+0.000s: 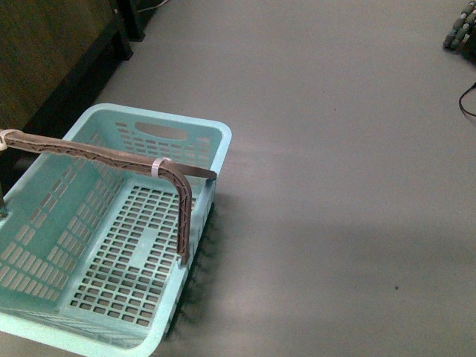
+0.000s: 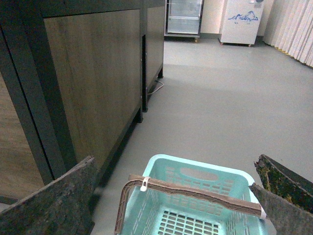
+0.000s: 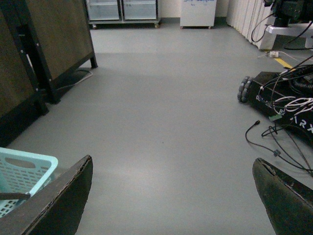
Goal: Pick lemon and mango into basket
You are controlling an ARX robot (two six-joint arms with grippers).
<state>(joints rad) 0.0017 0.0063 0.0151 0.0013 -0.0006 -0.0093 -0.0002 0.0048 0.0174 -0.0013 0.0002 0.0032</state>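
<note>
The turquoise basket (image 1: 111, 245) stands on the grey floor at the lower left of the front view, with nothing inside. Its brown handle (image 1: 111, 158) is swung up, and a white tie (image 1: 158, 165) is on it. In the left wrist view my left gripper (image 2: 174, 164) hangs open above the basket (image 2: 195, 169), its fingers (image 2: 58, 196) wide apart on either side. My right gripper (image 3: 172, 161) is open over bare floor, with one basket corner (image 3: 24, 169) beside it. Lemon and mango are out of view. Neither gripper shows in the front view.
A wooden cabinet with a dark frame (image 1: 44, 52) stands close behind the basket on its left. A wheeled base with loose cables (image 3: 279, 98) sits on the floor to the right. Glass-door fridges (image 2: 183, 17) and a white chest (image 2: 239, 22) line the far wall.
</note>
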